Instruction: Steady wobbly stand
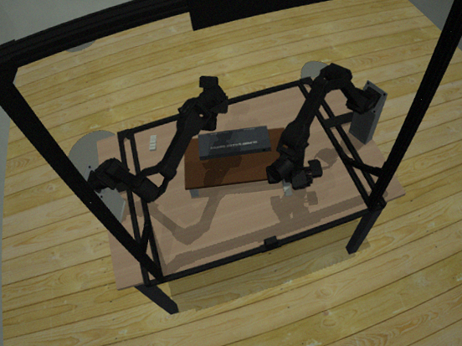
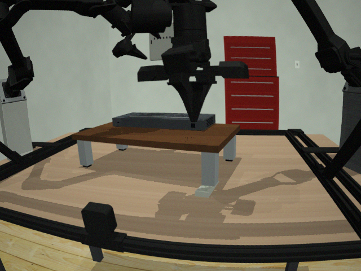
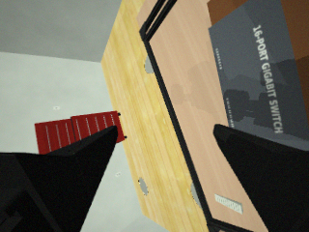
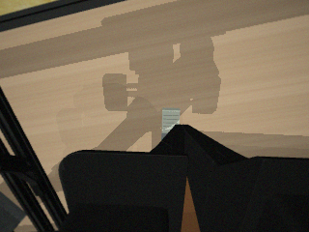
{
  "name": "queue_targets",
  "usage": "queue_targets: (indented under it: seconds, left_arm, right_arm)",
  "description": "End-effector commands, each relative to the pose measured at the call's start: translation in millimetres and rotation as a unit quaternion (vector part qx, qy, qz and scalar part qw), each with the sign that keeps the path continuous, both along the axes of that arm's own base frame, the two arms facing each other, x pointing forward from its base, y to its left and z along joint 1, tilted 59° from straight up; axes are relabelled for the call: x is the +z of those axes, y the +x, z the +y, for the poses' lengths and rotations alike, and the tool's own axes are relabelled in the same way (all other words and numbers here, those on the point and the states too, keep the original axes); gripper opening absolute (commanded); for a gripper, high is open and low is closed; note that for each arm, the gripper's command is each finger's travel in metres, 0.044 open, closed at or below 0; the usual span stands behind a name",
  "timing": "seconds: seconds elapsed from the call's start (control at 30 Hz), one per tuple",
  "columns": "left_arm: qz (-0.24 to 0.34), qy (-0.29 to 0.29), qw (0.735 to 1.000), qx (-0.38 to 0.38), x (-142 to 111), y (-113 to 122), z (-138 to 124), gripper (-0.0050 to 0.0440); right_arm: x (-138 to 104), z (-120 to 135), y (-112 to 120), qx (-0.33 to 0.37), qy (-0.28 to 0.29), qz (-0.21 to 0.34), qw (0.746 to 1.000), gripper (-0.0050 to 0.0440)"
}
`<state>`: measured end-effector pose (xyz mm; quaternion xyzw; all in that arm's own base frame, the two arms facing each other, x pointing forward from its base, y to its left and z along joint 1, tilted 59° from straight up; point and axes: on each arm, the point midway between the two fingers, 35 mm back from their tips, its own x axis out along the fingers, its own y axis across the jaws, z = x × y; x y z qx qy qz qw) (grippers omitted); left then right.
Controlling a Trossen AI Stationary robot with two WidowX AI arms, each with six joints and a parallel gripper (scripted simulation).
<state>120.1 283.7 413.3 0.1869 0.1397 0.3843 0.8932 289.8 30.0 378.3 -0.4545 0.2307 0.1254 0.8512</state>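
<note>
The stand point(image 1: 213, 173) point(image 2: 131, 140) has a brown top and grey legs. The dark network switch point(image 1: 234, 142) point(image 2: 157, 122) point(image 3: 251, 72) lies on it. A pale ribbed wedge point(image 1: 287, 188) point(image 2: 204, 191) point(image 4: 170, 117) lies at the foot of the near right leg; how far it reaches under is hidden. Whether the top is exactly level I cannot tell. Another pale ribbed wedge point(image 1: 152, 142) point(image 3: 229, 203) lies apart, left of the stand in the top view. My left gripper point(image 3: 165, 129) is open and empty, above the table beyond the switch. My right gripper point(image 2: 193, 121) point(image 4: 181, 130) is shut and empty, pointing down near the stand's near right corner.
A black frame point(image 1: 216, 262) point(image 2: 247, 248) runs around the table point(image 1: 229, 223) point(image 2: 131, 210), with posts and a crossbeam above. A small black block point(image 1: 271, 242) point(image 2: 98, 218) sits on its front rail. A red cabinet point(image 2: 252, 101) point(image 3: 79, 130) stands far behind.
</note>
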Motion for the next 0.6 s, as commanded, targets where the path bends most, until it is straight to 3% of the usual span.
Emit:
queue_targets:
  seconds: [0.0,0.07,0.3,0.57]
  left_arm:
    - [0.031,-0.075,0.996,-0.034,-62,4,-17,0.044]
    - [0.041,-0.109,0.992,-0.053,-88,6,-28,0.044]
    - [0.039,-0.118,0.991,-0.051,-90,7,-24,0.044]
    - [0.059,-0.251,0.958,-0.129,-183,12,-84,0.044]
  right_arm:
    - [0,0,0,0.0,0.0,0.0,1.0,0.0]
    - [0,0,0,0.0,0.0,0.0,1.0,0.0]
    - [0,0,0,0.0,0.0,0.0,1.0,0.0]
    - [0,0,0,0.0,0.0,0.0,1.0,0.0]
